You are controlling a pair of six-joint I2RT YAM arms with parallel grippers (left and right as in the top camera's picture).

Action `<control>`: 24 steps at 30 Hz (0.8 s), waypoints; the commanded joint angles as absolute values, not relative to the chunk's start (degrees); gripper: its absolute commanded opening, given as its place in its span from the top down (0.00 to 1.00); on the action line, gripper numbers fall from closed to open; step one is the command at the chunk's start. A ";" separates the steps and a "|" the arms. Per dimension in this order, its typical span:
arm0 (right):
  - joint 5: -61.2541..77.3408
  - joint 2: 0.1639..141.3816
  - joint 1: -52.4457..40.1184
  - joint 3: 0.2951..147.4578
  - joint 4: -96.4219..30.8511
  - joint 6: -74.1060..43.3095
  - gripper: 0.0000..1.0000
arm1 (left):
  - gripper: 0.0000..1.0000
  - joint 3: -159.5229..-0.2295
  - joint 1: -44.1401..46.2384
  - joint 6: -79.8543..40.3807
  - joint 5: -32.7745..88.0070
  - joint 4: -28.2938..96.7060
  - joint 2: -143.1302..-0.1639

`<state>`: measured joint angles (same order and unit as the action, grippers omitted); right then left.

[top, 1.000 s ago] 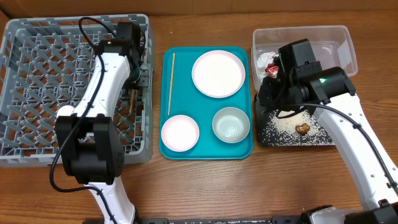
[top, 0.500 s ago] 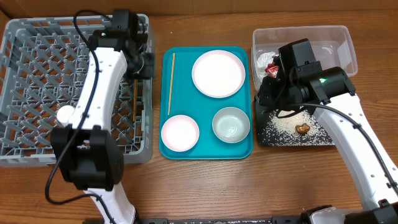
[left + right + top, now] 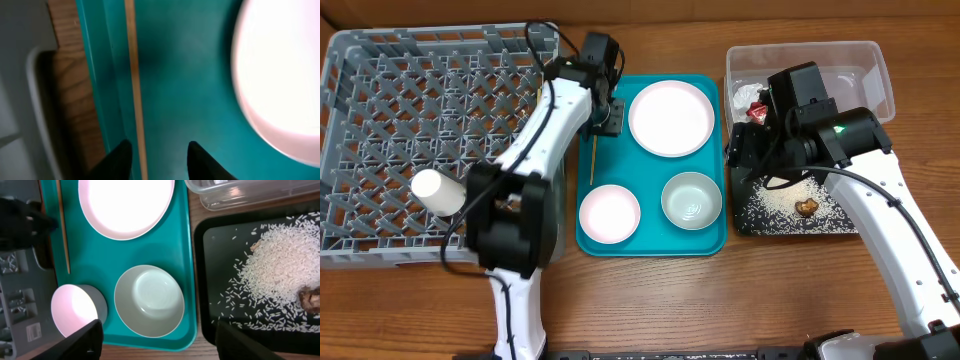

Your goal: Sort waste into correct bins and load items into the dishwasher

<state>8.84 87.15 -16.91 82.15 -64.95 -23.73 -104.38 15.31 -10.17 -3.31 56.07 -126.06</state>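
— How far along is the sorting?

— The waste side looks done, I'd judge. The crinkled red snack wrapper (image 3: 757,108) and the crumpled white tissue (image 3: 744,93) lie inside the clear plastic rectangular tub (image 3: 865,60). The loose white rice grains (image 3: 280,265) and the small brown food chunk (image 3: 311,300) sit on the shallow black rectangular tray (image 3: 752,228).

— And the dishes?

— Barely begun. Only the small white cup (image 3: 438,190) and a wooden chopstick are in the large square grey plastic dish rack (image 3: 380,120), the cup lying on its side on the lattice floor. The pale pink round plate (image 3: 671,118), the small pink bowl (image 3: 609,213) and the pale green-white bowl (image 3: 691,199) all sit on the teal serving tray (image 3: 650,247). That tray rests on the wooden table (image 3: 720,300) between rack and bins.

— Chopsticks?

— One thin wooden chopstick (image 3: 131,75) lies along the tray's edge nearest the rack. The other is in the rack.

— What are the arms doing?

— The left claw (image 3: 159,150) hangs low over that chopstick, fingers narrowly parted and empty, the stick running just inside one fingertip. A pick-up looks like the step in hand. The right claw (image 3: 159,326) hovers above the edge of the black tray, spread wide, holding nothing.

— So what's left?

— Plate, both bowls and the chopstick, at least.
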 commanded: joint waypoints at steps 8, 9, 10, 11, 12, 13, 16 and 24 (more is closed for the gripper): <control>9.10 86.78 -16.75 82.65 -64.82 -23.59 0.27 | 0.77 -104.62 14.28 -12.03 -4.86 53.82 -131.79; 9.10 86.78 -16.75 82.63 -64.82 -23.59 0.27 | 0.84 -104.62 14.28 -12.05 -4.84 53.87 -131.94; 9.10 86.78 -16.75 82.61 -64.82 -23.59 0.27 | 0.89 -104.62 14.28 -12.03 -4.58 53.89 -132.18; 9.10 86.78 -16.75 82.61 -64.82 -23.59 0.26 | 0.94 -104.62 14.28 -12.03 -4.12 53.89 -132.25; 9.10 86.78 -16.75 82.61 -64.84 -23.59 0.27 | 0.96 -104.62 14.28 -12.01 -3.64 53.95 -132.25; 9.10 86.78 -16.75 82.61 -64.84 -23.59 0.27 | 0.96 -104.64 14.28 -12.01 -3.14 54.15 -132.25; 9.10 86.78 -16.75 82.61 -64.84 -23.59 0.27 | 0.96 -105.58 14.13 -12.03 -0.91 56.27 -131.41; 9.10 86.78 -16.75 82.61 -64.84 -23.57 0.00 | 0.96 -111.00 12.32 -12.45 -0.23 65.71 -118.91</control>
<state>8.82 87.15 -16.91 82.15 -65.14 -23.51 -107.00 13.52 -11.88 -1.19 63.90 -129.32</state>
